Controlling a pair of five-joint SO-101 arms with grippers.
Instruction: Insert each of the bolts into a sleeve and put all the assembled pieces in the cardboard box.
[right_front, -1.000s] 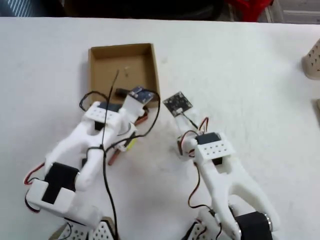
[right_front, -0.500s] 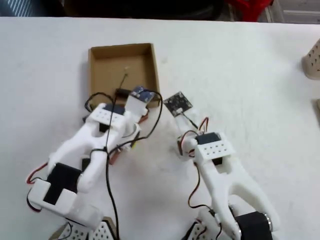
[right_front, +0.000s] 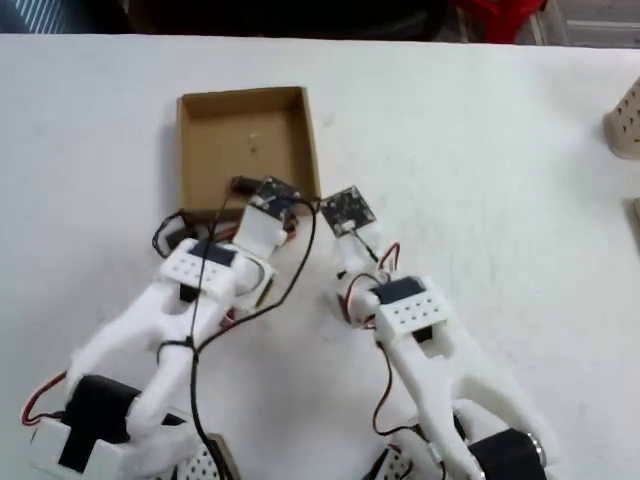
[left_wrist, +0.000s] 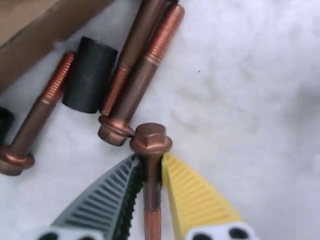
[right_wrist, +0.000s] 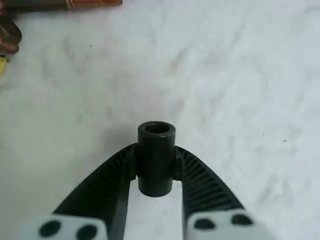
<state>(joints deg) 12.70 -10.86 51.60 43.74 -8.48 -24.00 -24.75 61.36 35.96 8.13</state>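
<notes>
I come at the box (right_front: 183, 150), which sits upper left of centre in the high view on the white table (right_front: 480, 150), with both arms. My left arm (right_front: 190, 290) rises from the lower left of the frame, its wrist at the box's lower right corner. My right arm (right_front: 420, 330) rises from the lower right, its wrist just right of that corner, near the left wrist but apart from it. My left fingers (left_wrist: 167, 167), one grey and one yellow, are drawn in narrow on a bolt (left_wrist: 151, 139). They press its shank from both sides, and its hex head sticks out just past their tips. That head lies just beside the flanged head of one of a pair of loose bolts (left_wrist: 142, 75), which lie side by side on the table, touching along their length. A loose sleeve (left_wrist: 89, 75), black and lying on its side, rests against that pair. A third bolt (left_wrist: 37, 117) lies on the sleeve's other side, its threaded end against it, with the box wall close by. My right fingers (right_wrist: 187, 167), both black, clasp a second sleeve (right_wrist: 156, 150) around its middle over bare table. Its open bore shows at the end pointing away from my wrist. Well beyond it, a copper shank (right_wrist: 75, 4) lies at the frame's edge.
</notes>
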